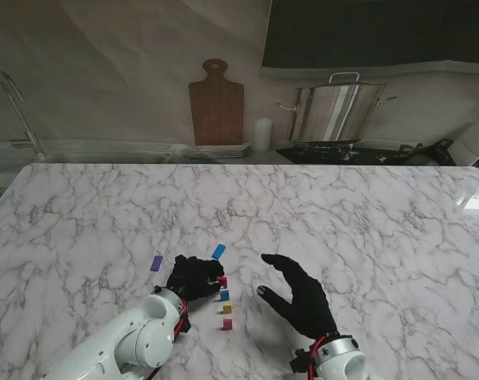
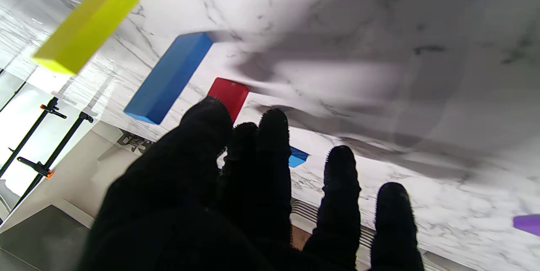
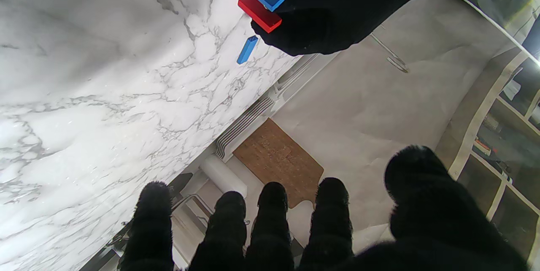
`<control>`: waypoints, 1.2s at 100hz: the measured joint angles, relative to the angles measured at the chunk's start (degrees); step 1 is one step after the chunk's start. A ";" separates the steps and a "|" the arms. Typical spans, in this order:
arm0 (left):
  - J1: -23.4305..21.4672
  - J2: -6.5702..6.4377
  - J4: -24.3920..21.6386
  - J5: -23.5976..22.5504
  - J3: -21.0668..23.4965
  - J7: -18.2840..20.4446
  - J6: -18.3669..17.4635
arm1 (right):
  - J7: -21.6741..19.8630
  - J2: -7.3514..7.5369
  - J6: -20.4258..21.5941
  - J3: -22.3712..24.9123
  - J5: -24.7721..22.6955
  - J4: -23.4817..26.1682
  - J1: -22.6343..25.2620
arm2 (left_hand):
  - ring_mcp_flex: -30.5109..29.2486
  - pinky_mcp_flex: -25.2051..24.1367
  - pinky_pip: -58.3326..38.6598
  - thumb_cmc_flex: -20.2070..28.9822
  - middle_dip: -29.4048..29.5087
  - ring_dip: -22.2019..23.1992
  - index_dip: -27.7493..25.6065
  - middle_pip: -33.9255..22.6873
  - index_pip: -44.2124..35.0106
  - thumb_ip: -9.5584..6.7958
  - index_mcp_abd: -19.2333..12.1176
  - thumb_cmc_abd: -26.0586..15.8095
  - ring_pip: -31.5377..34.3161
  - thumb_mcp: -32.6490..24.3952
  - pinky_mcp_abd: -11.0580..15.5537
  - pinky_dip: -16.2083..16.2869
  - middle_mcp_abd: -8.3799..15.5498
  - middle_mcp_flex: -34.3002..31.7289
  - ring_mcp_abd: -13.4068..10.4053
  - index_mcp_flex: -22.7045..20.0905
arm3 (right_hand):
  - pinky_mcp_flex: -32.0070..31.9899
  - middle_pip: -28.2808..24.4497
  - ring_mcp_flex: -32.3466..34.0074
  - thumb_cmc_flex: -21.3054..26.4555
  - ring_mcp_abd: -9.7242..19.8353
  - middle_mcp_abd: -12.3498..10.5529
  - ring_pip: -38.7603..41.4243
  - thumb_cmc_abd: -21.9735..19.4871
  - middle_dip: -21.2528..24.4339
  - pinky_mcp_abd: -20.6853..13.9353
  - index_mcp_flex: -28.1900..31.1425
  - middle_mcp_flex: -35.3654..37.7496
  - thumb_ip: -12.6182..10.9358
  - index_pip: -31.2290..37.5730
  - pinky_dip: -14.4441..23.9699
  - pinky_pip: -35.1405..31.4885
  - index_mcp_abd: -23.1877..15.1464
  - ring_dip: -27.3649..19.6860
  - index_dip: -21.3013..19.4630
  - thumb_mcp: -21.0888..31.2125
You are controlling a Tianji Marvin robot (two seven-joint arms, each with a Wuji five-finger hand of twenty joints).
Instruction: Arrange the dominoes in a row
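Several small dominoes stand in a short row running away from me: magenta (image 1: 227,323) nearest, then yellow (image 1: 226,307), blue (image 1: 224,294) and red (image 1: 222,281). My left hand (image 1: 193,275) reaches in from the left, thumb and forefinger part open beside the red domino (image 2: 228,93) at the row's far end. The yellow (image 2: 93,17) and blue (image 2: 168,77) ones stand beside it. A second blue domino (image 1: 218,252) lies flat just beyond the row, and a purple one (image 1: 156,263) lies left of my hand. My right hand (image 1: 298,297) hovers open, right of the row, holding nothing.
The marble table (image 1: 366,229) stretches wide to the far side and right. Behind its far edge stand a wooden cutting board (image 1: 216,103), a white candle (image 1: 262,134) and a steel pot (image 1: 338,111).
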State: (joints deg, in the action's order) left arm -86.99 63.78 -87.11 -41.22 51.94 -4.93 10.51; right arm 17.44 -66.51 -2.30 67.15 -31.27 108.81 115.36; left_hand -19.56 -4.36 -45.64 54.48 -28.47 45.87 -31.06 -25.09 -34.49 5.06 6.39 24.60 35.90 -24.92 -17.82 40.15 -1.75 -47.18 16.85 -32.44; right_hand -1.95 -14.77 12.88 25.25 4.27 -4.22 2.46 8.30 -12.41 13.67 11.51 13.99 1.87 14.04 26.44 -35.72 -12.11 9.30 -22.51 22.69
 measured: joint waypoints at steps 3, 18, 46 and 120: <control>-0.06 -0.02 -0.06 -0.10 0.09 0.09 0.00 | 0.00 0.00 0.00 0.00 0.00 0.00 0.00 | 0.04 -0.35 0.13 -0.14 0.42 0.00 0.01 -0.01 0.20 0.00 0.01 0.00 -0.01 -0.12 0.00 0.01 -0.35 0.57 0.01 0.00 | 0.00 0.00 0.00 0.00 0.00 0.00 0.00 0.00 0.00 0.00 0.00 0.00 0.00 0.00 0.00 0.00 0.00 0.00 0.00 0.00; -0.47 -0.19 -0.42 -0.71 0.67 0.56 0.00 | -0.03 0.01 -0.01 0.00 0.00 0.00 0.00 | 0.58 -0.46 0.90 -0.59 2.30 0.01 0.01 -0.03 0.85 0.00 0.01 -0.01 -0.14 -0.75 -0.01 0.09 -0.85 1.92 0.04 0.00 | 0.00 0.00 0.00 0.00 0.00 0.00 0.00 0.00 0.00 0.00 0.00 -0.01 0.00 0.00 0.00 0.00 0.00 0.00 0.00 0.00; -2.88 -0.64 -2.37 -3.04 3.99 1.92 -1.06 | -0.08 0.03 -0.03 -0.02 -0.02 0.00 0.00 | 3.19 -0.48 3.63 -0.93 3.95 0.01 0.01 -0.21 1.82 -0.01 0.01 -0.02 -0.80 -1.92 -0.01 0.20 -2.91 5.37 0.06 -0.02 | 0.00 0.00 0.00 0.00 0.00 0.00 0.00 0.00 -0.01 0.00 0.00 -0.72 0.00 0.00 0.00 0.00 0.00 0.00 0.00 -0.01; 5.02 -1.74 2.05 -5.91 3.08 4.20 -2.27 | -0.02 0.02 -0.05 0.09 0.15 0.05 0.07 | 9.50 -0.57 11.52 -3.34 6.70 -3.99 3.53 5.79 10.04 -1.35 -4.43 -7.13 -7.21 2.11 0.45 2.95 -5.02 19.66 0.06 2.99 | 0.00 0.00 0.00 0.00 0.00 0.00 0.00 0.00 -0.01 0.00 0.00 -0.75 0.00 0.00 0.00 0.00 0.00 0.00 0.00 -0.02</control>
State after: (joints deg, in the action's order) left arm -81.97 62.04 -85.06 -47.13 55.03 -0.73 8.24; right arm 17.42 -66.48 -2.35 67.23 -31.12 108.85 115.43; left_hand -10.07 -4.94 -34.12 51.14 -21.76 41.88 -27.53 -19.30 -24.45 3.71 1.95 17.47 28.69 -22.81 -17.36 43.10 -6.77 -27.52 16.91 -29.45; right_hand -1.95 -14.77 12.88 25.25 4.27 -4.22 2.46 8.30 -12.42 13.68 11.51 13.24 1.87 14.04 26.44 -35.72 -12.11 9.30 -22.51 22.67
